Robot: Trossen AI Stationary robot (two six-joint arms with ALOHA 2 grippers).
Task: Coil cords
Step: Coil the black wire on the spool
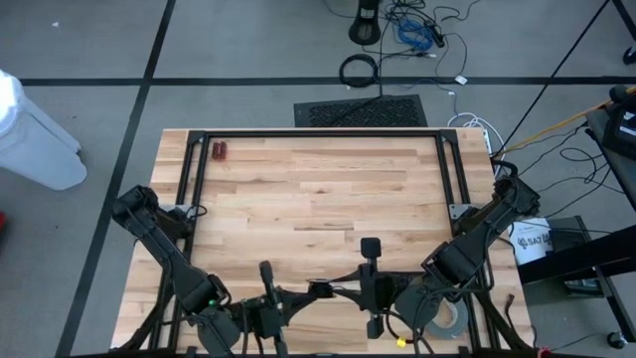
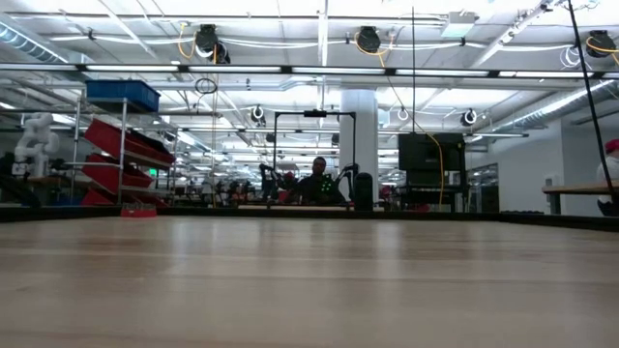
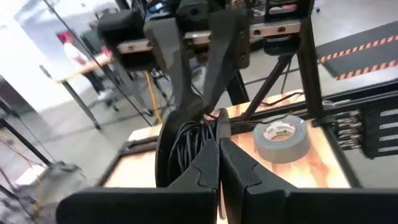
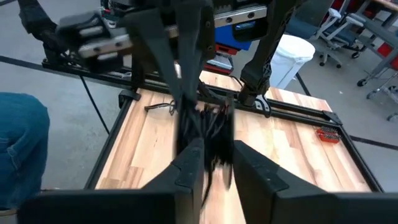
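Note:
The cords (image 1: 320, 289) are a small black bundle of thin loops held up above the table's near edge, between my two grippers. In the left wrist view the bundle (image 3: 185, 146) shows beside my left gripper (image 3: 219, 140), which is shut on it. My right gripper (image 4: 214, 158) faces it from the table's right side and stands open. The bundle's strands (image 4: 210, 127) hang in the gap between its fingers. In the high view my left gripper (image 1: 301, 292) and right gripper (image 1: 341, 290) meet at the bundle. The low view shows neither gripper nor cords. My left gripper pinches strands at the edge of the bundle (image 3: 210, 127) between its two fingertips. It comes in about level from the table's left side. The bundle hangs beside and below the fingertips, clear of the table. My right gripper's fingers (image 4: 189, 163) stand on either side of the strands; whether they touch them, I cannot tell.
A grey tape roll (image 1: 449, 318) lies flat at the table's near right corner, seen also in the left wrist view (image 3: 283, 138). A small red thing (image 1: 219, 151) lies at the far left. A black frame rail (image 1: 318, 132) runs round the tabletop.

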